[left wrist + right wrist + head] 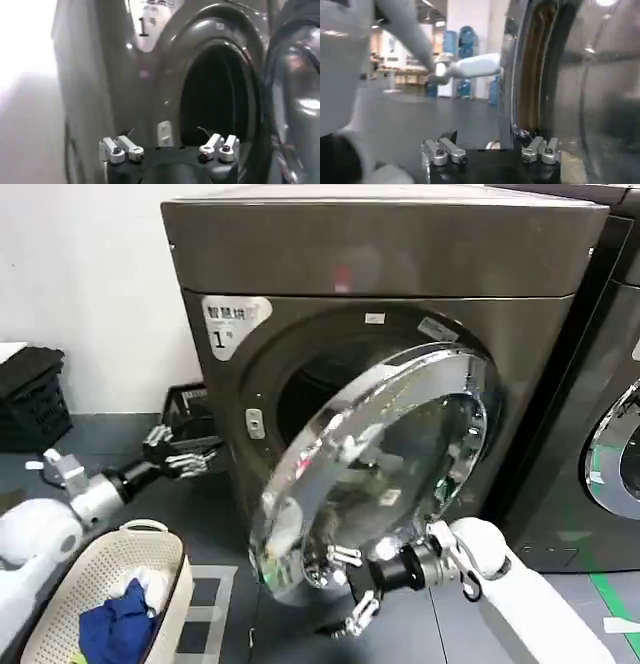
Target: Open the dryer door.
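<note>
Right gripper (345, 589) sits at the lower rim of the dryer door (390, 474), fingers spread, prob touching the chrome edge but you can't confirm contact from the head view. Door's swung partway out, hinged on the robot's right side, drum opening exposed behind it. Dryer (380, 254) sticker reads "1" w/ Chinese chars, too small to read. Left gripper (180, 452) hangs open, holding nothing, left of the machine above a laundry basket (75, 584).
</note>
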Controlling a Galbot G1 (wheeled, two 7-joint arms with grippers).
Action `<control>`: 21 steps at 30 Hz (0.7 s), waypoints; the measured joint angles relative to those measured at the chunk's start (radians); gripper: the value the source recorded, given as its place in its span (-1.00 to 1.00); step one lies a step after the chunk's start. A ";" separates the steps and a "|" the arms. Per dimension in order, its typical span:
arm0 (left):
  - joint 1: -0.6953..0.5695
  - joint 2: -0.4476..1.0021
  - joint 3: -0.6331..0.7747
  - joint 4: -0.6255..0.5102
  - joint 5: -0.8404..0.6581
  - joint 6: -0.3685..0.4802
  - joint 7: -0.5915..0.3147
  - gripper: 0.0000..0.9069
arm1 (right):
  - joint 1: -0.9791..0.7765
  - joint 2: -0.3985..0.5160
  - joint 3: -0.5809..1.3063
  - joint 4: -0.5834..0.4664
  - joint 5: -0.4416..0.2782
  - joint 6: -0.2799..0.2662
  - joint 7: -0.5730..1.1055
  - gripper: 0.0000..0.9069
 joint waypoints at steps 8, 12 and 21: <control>-0.156 -0.009 0.222 0.027 -0.051 -0.038 0.083 1.00 | -0.104 -0.030 0.107 0.062 -0.014 0.093 -0.006 1.00; -0.192 -0.031 0.291 0.019 -0.066 -0.046 0.134 1.00 | -0.184 -0.046 0.197 0.095 -0.007 0.171 -0.007 1.00; -0.232 -0.089 0.375 0.029 -0.014 -0.039 0.179 1.00 | -0.377 0.005 0.478 0.115 0.006 0.307 -0.007 1.00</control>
